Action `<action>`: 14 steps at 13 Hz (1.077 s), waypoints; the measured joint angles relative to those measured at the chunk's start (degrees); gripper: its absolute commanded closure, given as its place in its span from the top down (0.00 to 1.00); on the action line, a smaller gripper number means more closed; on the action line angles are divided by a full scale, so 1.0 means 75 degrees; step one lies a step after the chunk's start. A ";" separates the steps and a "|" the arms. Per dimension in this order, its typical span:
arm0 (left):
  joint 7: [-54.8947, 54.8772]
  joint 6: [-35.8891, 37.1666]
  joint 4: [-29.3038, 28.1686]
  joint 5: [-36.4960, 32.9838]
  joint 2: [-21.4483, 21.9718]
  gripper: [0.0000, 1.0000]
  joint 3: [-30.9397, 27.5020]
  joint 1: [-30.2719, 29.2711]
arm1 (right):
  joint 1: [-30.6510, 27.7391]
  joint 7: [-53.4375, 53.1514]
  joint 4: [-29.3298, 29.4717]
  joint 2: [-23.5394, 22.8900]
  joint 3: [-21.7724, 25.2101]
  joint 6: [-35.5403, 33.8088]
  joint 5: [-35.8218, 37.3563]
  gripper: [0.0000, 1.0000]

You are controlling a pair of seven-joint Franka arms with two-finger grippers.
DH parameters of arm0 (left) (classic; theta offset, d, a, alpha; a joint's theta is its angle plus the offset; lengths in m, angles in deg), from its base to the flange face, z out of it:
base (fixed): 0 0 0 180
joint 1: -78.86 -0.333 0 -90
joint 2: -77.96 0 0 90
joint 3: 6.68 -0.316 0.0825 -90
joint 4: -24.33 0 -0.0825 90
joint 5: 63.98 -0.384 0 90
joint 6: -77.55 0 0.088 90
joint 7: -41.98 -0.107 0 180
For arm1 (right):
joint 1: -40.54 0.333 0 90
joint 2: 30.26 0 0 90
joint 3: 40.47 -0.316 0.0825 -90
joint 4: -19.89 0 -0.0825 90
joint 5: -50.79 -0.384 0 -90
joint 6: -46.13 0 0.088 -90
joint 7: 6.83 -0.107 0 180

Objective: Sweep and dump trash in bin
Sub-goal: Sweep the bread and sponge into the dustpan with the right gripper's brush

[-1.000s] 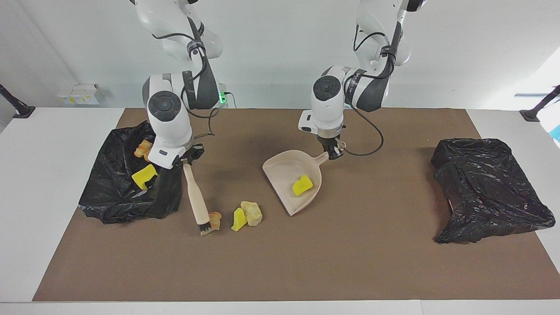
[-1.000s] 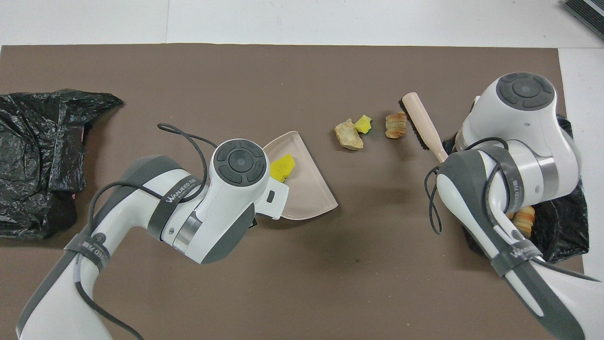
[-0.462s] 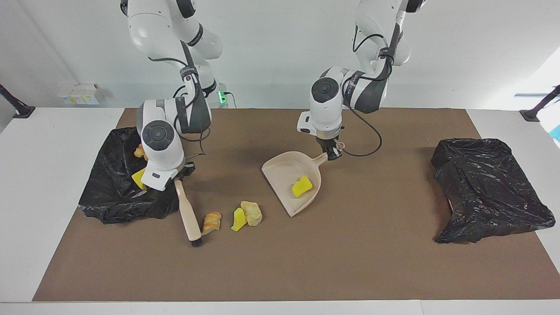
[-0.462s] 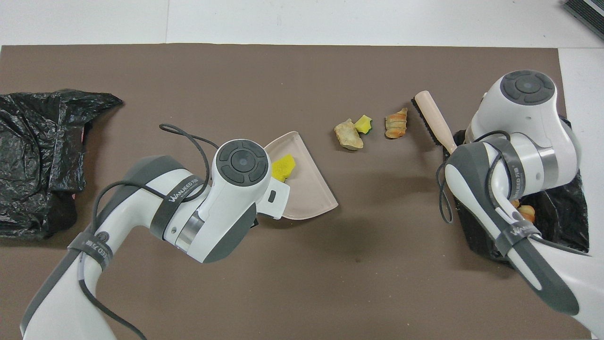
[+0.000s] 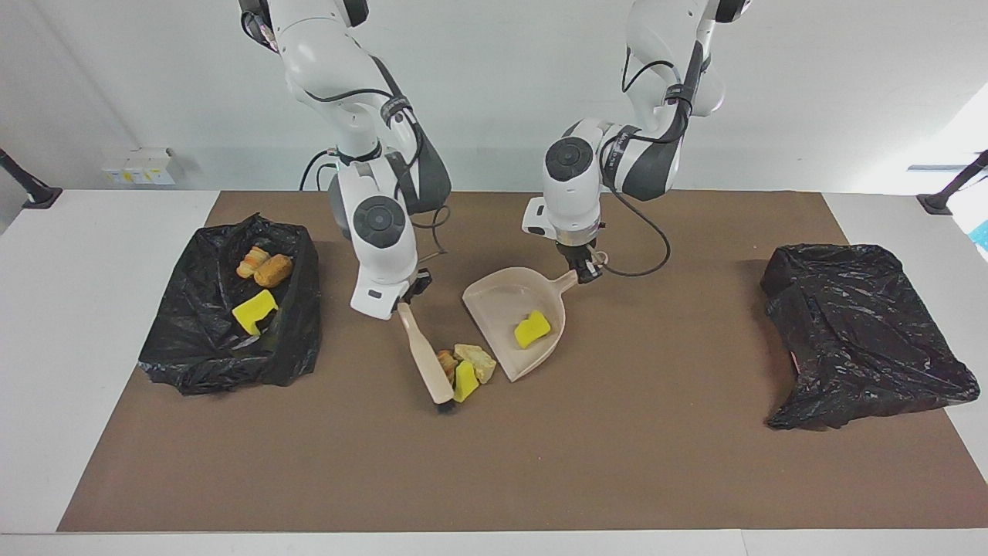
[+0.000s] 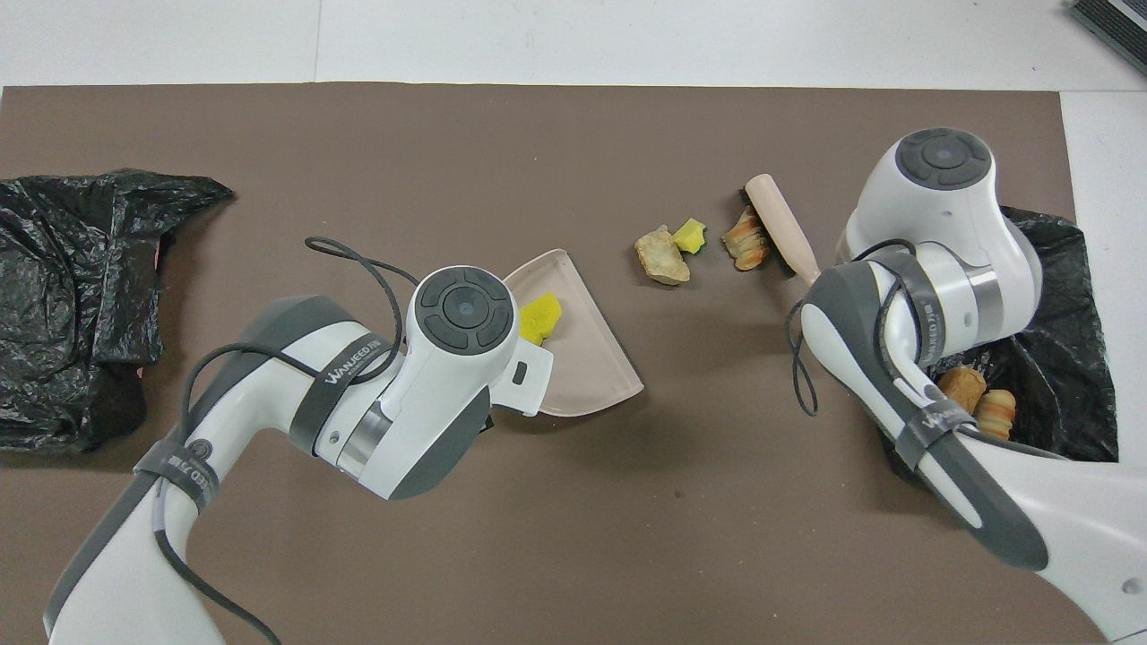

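My right gripper (image 5: 407,297) is shut on the handle of the beige brush (image 5: 426,357), whose bristles rest on the mat. Three bits of trash lie bunched between brush and dustpan: an orange chunk (image 5: 446,363), a yellow sponge piece (image 5: 465,381) and a tan chunk (image 5: 477,361), which lies at the pan's mouth. My left gripper (image 5: 584,269) is shut on the handle of the beige dustpan (image 5: 502,297), which holds a yellow sponge (image 5: 532,328). From overhead, brush (image 6: 778,224) touches the orange chunk (image 6: 745,240); both wrists hide the grippers.
The open black bin bag (image 5: 201,347) lies at the right arm's end of the mat, with orange chunks (image 5: 264,266) and a yellow sponge (image 5: 255,310) inside. A second crumpled black bag (image 5: 864,332) lies at the left arm's end. Brown mat surrounds the pile.
My right arm has swung the brush away from the bin bag toward the dustpan, pushing the three loose bits together up to its mouth. The left arm and dustpan have barely moved.
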 measured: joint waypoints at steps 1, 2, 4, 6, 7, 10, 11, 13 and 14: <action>-0.0003 -0.0123 -0.0069 -0.0054 0.0000 0.00 0.0003 0.0005 | 0.0206 -0.0112 -0.0015 0.0022 -0.0009 -0.0033 -0.0151 0.00; -0.0004 -0.0318 -0.0167 -0.0131 0.0000 0.00 0.0004 0.0018 | 0.0419 -0.0225 -0.0052 0.0069 -0.0014 -0.0077 -0.0219 0.00; -0.0005 -0.0857 -0.0377 -0.0195 -0.0003 0.00 0.0003 0.0057 | 0.0769 -0.0485 -0.0254 0.0242 -0.0019 -0.0105 -0.0291 0.00; -0.0030 -0.1260 -0.0496 -0.0215 -0.0003 0.00 0.0001 0.0063 | 0.0987 -0.0605 -0.0472 0.0450 -0.0019 -0.0202 -0.0552 0.00; -0.0049 -0.1467 -0.0538 -0.0215 -0.0004 0.00 0.0006 0.0064 | 0.1102 -0.0736 -0.0490 0.0531 -0.0020 -0.0431 -0.0642 0.00; -0.0185 -0.1736 -0.0624 -0.0215 -0.0004 0.00 -0.0007 0.0061 | 0.1325 -0.1268 -0.0487 0.0859 -0.0020 -0.0820 -0.0769 0.00; -0.0221 -0.1750 -0.0625 -0.0215 -0.0004 0.00 -0.0011 0.0056 | 0.1311 -0.1321 -0.0485 0.1024 -0.0006 -0.0862 -0.0871 0.00; -0.0270 -0.1773 -0.0625 -0.0215 -0.0004 0.00 -0.0020 -0.0024 | 0.1248 -0.1355 -0.0479 0.1373 0.0035 -0.0896 -0.1058 0.00; -0.0391 -0.1803 -0.0624 -0.0215 -0.0004 0.00 -0.0036 -0.0148 | 0.1228 -0.1506 -0.0476 0.1573 0.0049 -0.0969 -0.1091 0.00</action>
